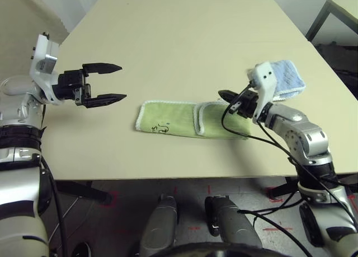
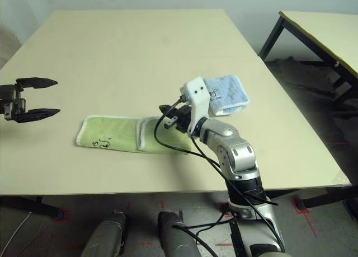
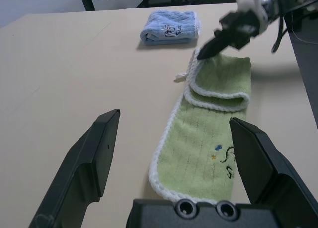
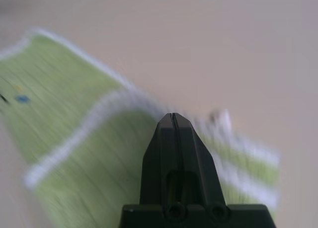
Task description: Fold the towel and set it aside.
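The towel (image 1: 184,120) lies flat near the table's (image 1: 168,38) front edge, one end folded over. Soft, light terry: pinch a stitched corner. Right gripper (image 1: 225,94), jaws shut and empty, sits above the folded end; left gripper (image 1: 106,83) stands wide beside the towel.

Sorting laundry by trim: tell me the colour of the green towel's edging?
White, on the towel; clearest in the left wrist view.

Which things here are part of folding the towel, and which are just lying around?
Part of the job: green towel, partly folded; right gripper, shut, over the towel's folded end; left gripper, open, off to the side.
Lying about: blue folded towel.
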Tool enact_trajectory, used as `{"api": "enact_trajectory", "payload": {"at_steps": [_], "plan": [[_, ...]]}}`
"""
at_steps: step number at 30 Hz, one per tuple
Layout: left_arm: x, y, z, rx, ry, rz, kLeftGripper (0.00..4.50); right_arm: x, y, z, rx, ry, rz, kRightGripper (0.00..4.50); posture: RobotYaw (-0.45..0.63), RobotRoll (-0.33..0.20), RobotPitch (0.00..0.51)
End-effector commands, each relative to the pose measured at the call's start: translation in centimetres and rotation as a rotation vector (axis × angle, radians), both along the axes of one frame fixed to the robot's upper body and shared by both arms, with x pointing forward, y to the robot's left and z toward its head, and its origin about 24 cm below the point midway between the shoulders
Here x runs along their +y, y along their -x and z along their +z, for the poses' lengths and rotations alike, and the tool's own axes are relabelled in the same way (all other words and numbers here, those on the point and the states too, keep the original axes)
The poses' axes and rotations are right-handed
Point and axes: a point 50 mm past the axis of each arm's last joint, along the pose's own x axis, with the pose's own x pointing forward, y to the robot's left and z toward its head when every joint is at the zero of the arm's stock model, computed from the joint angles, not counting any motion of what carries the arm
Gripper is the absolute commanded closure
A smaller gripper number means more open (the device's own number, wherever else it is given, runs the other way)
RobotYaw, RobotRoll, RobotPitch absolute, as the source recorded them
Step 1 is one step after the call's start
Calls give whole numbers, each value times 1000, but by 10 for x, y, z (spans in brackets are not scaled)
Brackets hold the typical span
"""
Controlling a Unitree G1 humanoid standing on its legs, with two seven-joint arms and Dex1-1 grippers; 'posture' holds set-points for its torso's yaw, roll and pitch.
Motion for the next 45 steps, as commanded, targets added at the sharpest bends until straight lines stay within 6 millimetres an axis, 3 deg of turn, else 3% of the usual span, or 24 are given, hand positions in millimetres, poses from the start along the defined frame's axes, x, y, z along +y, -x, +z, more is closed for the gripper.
{"api": "enact_trajectory", "payload": {"at_steps": [1, 6, 12, 15, 19, 26, 34, 38, 42, 45], "plan": [[0, 0, 0, -5, -7, -1, 0, 0, -3, -20, 58, 60, -42, 4479, 18, 0, 119], [1, 2, -1, -3, -4, -2, 0, -4, -16, -25, 15, 82, -138, 4479, 26, 0, 120], [0, 4, -4, 6, 5, -11, 0, 0, -15, 0, -120, -6, -75, 4479, 24, 0, 123], [1, 5, -4, 17, 5, -5, 0, -6, -8, 13, -132, -29, -6, 3900, 20, 0, 125], [6, 6, -9, 37, -10, 17, 0, -21, 5, 26, -121, 10, 106, 2512, 16, 0, 125], [9, 5, -16, 72, -43, 45, 0, -45, 32, 28, -132, 0, 345, 56, 15, 0, 122], [14, 5, -23, 117, -71, 118, 0, -62, 47, 23, -133, 50, 504, 56, 28, 0, 118], [15, 0, -26, 449, 81, 280, 0, -65, 47, 33, -190, 85, 547, 56, 33, 0, 117], [5, 10, -40, 925, 106, 383, 0, -62, 49, 47, -239, 147, 627, 56, 28, 0, 116], [-9, 11, -42, 1147, 206, 384, 0, -58, 46, 55, -265, 122, 618, 56, 16, 0, 117]]}}
